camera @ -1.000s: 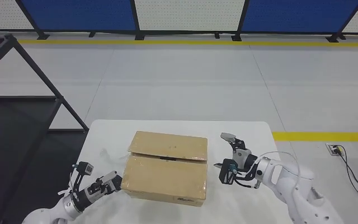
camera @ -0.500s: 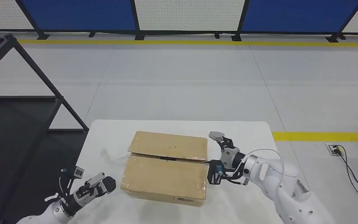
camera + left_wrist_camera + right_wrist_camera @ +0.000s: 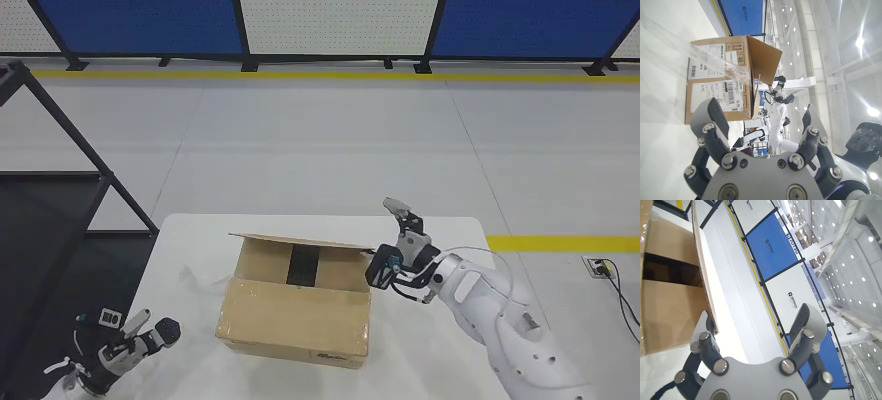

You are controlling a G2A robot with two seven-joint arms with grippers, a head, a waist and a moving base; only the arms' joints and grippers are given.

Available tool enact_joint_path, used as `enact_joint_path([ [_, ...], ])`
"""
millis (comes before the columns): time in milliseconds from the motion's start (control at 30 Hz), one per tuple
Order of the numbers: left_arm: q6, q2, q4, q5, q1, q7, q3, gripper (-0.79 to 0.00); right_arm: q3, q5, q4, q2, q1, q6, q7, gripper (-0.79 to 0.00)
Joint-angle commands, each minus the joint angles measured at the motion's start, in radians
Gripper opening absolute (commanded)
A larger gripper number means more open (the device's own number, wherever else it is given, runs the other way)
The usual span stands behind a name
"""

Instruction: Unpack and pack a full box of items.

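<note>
A white table (image 3: pixel 190 250) stands on a pale floor, seen from above. At its front left corner the left gripper (image 3: pixel 140 335) hovers with its two fingers spread wide and nothing between them. It is well apart from the box and points towards the box's left side. In the left wrist view the dark finger pads (image 3: pixel 717 113) frame that side from a distance, and the gap of the left gripper (image 3: pixel 762 109) holds only air. The brown cardboard box (image 3: pixel 295 315) sits in the middle of the table. Its near flap lies flat, while its far flap (image 3: pixel 300 243) stands raised, leaving a dark opening (image 3: pixel 303 265) whose contents cannot be made out. A loose strip of clear tape (image 3: pixel 719 62) juts from the labelled left side. At the box's right end, the right gripper (image 3: pixel 390 245) is at the raised flap's corner. Its fingers are wide apart, not clamped. In the right wrist view the flap's corrugated edge (image 3: pixel 702 272) rests against one finger (image 3: pixel 704 328), while the other finger (image 3: pixel 802 317) stands clear of it.
</note>
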Motion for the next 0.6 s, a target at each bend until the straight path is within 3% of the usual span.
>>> enact_joint_path([
  [0, 0.000, 0.000, 0.000, -0.005, 0.003, -0.003, -0.006, 0.000, -0.001, 0.001, 0.001, -0.001, 0.002, 0.000, 0.004, 0.000],
  [300, 0.008, -0.001, 0.018, -0.026, -0.001, -0.014, -0.021, 0.000, -0.001, 0.014, -0.008, -0.002, -0.007, 0.010, 0.002, 0.000],
  [400, 0.013, -0.002, 0.020, -0.027, -0.009, -0.024, -0.017, 0.000, -0.023, 0.029, -0.026, -0.016, -0.005, 0.085, 0.110, 0.000],
  [567, 0.005, -0.003, 0.016, -0.021, -0.006, -0.027, -0.019, 0.000, -0.118, 0.068, 0.046, -0.065, 0.083, 0.255, 0.309, 0.000],
])
